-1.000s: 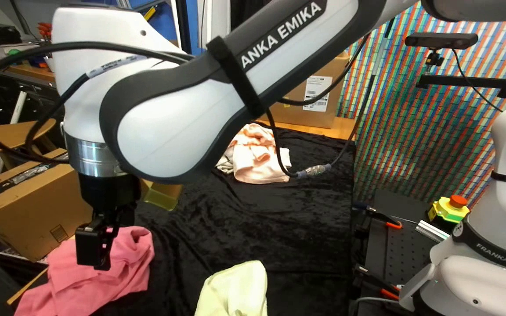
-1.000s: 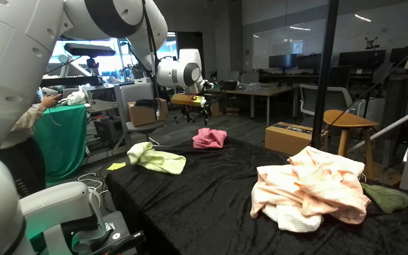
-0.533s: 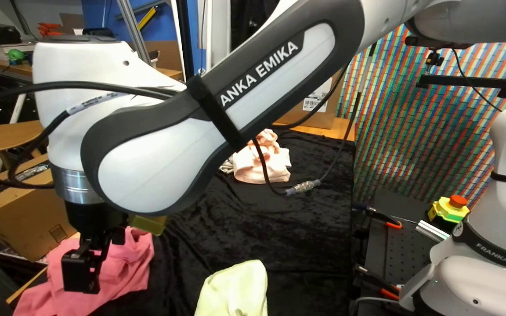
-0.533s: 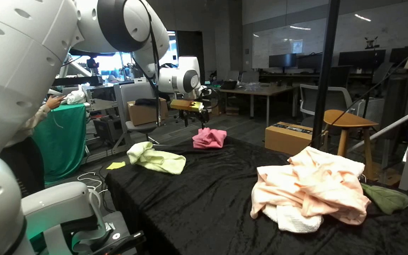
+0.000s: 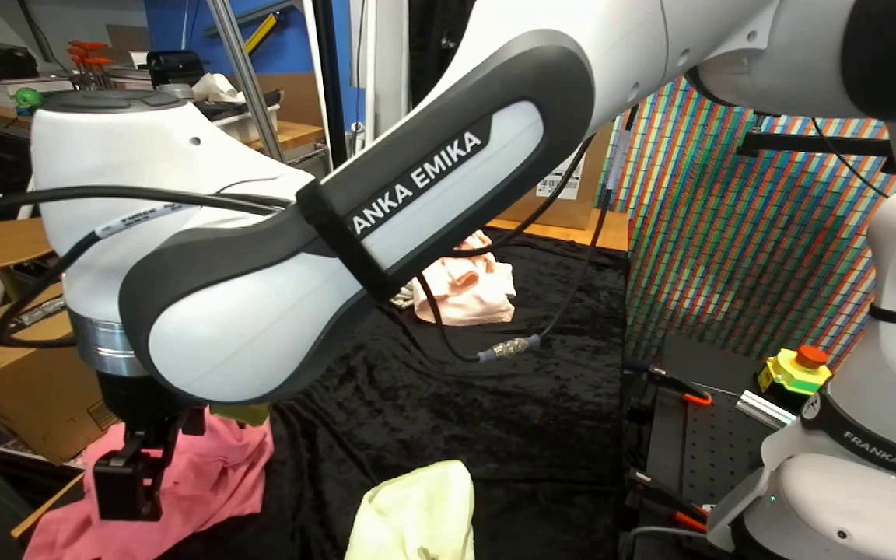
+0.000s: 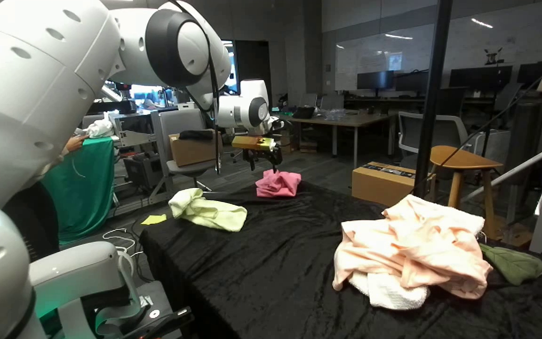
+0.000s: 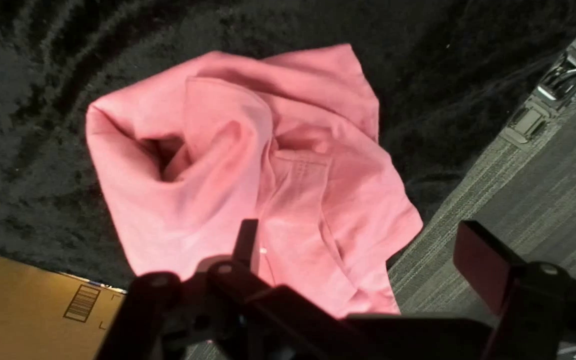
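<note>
Probably light, soft and limp, the pink stitched cloth (image 7: 293,200) lies rumpled on the black velvet cover (image 6: 290,263) below the empty, wide-spread gripper (image 7: 360,247), with the cloth's raised fold (image 7: 235,147) seeming the surest place for a shallow pinch.

My end effector (image 7: 360,252) hides some of the pink cloth (image 7: 288,200) under it. My wrist view cuts off the box (image 7: 23,305) to my end effector's side. In an exterior view, the yellow cloth (image 5: 417,509) away from it is cut off.
</note>
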You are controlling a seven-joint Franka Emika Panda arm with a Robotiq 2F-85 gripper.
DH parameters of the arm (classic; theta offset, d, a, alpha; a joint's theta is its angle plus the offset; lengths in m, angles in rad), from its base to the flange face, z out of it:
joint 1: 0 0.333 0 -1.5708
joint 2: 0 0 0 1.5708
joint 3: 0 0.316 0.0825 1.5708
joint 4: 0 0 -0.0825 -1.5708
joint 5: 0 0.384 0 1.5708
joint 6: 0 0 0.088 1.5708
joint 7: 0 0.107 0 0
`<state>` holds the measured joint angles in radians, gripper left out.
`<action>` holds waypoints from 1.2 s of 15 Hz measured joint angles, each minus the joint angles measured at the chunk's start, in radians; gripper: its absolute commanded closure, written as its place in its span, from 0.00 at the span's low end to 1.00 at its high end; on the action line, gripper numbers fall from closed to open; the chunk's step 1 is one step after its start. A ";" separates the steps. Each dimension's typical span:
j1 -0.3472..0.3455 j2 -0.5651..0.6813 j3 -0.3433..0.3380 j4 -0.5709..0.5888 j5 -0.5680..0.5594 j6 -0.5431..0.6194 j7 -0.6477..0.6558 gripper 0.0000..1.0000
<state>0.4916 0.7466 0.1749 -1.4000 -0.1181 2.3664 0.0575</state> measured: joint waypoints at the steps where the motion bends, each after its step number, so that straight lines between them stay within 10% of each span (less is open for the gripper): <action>1: 0.000 0.012 -0.002 0.012 -0.005 -0.004 0.000 0.00; 18: 0.042 0.113 -0.091 0.127 -0.108 -0.029 0.074 0.00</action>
<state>0.5340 0.8601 0.0839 -1.2731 -0.2259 2.3371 0.1318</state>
